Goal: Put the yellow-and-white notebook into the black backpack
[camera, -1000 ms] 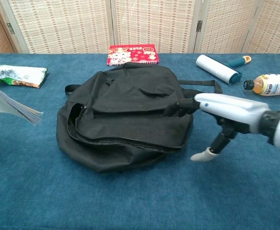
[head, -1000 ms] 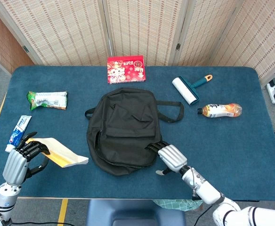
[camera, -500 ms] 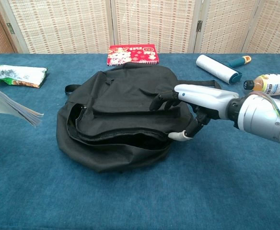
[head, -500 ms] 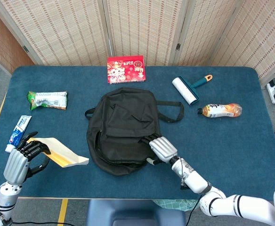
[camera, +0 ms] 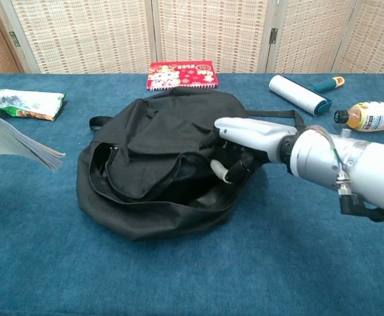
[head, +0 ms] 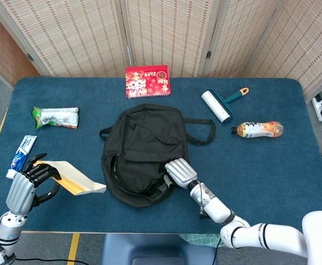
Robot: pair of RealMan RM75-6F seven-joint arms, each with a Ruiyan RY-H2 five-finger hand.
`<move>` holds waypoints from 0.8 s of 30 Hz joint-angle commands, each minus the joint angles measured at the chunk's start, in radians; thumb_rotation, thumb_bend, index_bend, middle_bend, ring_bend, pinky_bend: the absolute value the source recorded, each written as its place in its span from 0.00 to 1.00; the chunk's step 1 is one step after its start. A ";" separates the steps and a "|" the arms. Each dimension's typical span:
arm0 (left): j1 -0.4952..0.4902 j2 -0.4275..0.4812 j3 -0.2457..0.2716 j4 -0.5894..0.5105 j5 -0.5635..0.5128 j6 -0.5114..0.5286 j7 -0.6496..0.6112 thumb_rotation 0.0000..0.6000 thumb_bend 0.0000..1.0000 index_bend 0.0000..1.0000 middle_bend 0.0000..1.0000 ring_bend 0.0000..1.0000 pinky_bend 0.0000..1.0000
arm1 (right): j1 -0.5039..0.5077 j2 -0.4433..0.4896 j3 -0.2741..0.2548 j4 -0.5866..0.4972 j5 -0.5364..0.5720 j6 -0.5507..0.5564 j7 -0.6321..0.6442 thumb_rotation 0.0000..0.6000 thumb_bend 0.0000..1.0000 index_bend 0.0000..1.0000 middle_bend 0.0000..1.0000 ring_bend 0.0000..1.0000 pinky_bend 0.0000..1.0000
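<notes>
Half done at most: the right hand (camera: 241, 148) grips the backpack's (head: 141, 149) upper flap, lifting its mouth open, while the left hand (head: 26, 185) holds the notebook (head: 73, 179) above the tabletop (head: 271, 165), well left of the bag; insertion remains.

backpack (head: 144, 149): plain black, straps black too
notebook (head: 73, 179): yellow cover, white page edges
table (head: 271, 171): deep blue cloth
booklet (head: 148, 81): red with cartoon print and yellow lettering
lint roller (head: 217, 105): white roll, teal handle, orange tip
bottle (head: 257, 129): orange drink, white label, dark cap
snack packet (head: 55, 117): green and white
toothpaste box (head: 21, 155): blue and white
left robot hand (head: 26, 187): silver back, black fingers
right robot hand (head: 178, 172): silver
</notes>
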 commanded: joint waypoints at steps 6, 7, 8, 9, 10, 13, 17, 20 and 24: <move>-0.037 0.032 -0.003 -0.050 0.059 0.030 -0.038 1.00 0.52 0.70 0.58 0.48 0.25 | 0.061 -0.044 0.141 -0.010 0.189 0.074 0.002 1.00 0.79 0.74 0.47 0.40 0.33; -0.042 0.036 -0.004 -0.060 0.067 0.034 -0.041 1.00 0.52 0.70 0.58 0.48 0.25 | 0.067 -0.051 0.157 -0.009 0.213 0.083 0.005 1.00 0.79 0.75 0.47 0.40 0.33; -0.048 0.039 -0.004 -0.071 0.076 0.037 -0.044 1.00 0.52 0.71 0.58 0.48 0.25 | 0.073 -0.058 0.172 -0.010 0.239 0.091 0.009 1.00 0.79 0.75 0.47 0.40 0.33; -0.056 0.042 -0.003 -0.086 0.089 0.039 -0.048 1.00 0.52 0.71 0.58 0.48 0.25 | 0.081 -0.067 0.193 -0.012 0.272 0.101 0.017 1.00 0.79 0.75 0.47 0.40 0.33; -0.062 0.044 -0.003 -0.097 0.099 0.040 -0.049 1.00 0.52 0.71 0.58 0.48 0.25 | 0.087 -0.074 0.207 -0.012 0.293 0.108 0.023 1.00 0.79 0.75 0.48 0.40 0.33; -0.084 0.043 0.002 -0.135 0.131 0.036 -0.051 1.00 0.52 0.71 0.59 0.48 0.26 | 0.109 -0.096 0.247 -0.006 0.346 0.137 0.036 1.00 0.79 0.75 0.48 0.40 0.33; -0.118 0.025 0.004 -0.167 0.161 0.012 -0.049 1.00 0.52 0.71 0.59 0.48 0.26 | 0.136 -0.131 0.297 0.012 0.377 0.178 0.066 1.00 0.79 0.75 0.48 0.40 0.35; -0.147 0.002 0.006 -0.182 0.177 -0.019 -0.050 1.00 0.52 0.71 0.59 0.48 0.26 | 0.157 -0.157 0.323 0.028 0.376 0.206 0.087 1.00 0.79 0.75 0.48 0.40 0.35; -0.191 -0.046 -0.001 -0.194 0.186 -0.063 -0.050 1.00 0.52 0.70 0.59 0.48 0.26 | 0.184 -0.195 0.360 0.042 0.375 0.228 0.132 1.00 0.79 0.75 0.47 0.40 0.36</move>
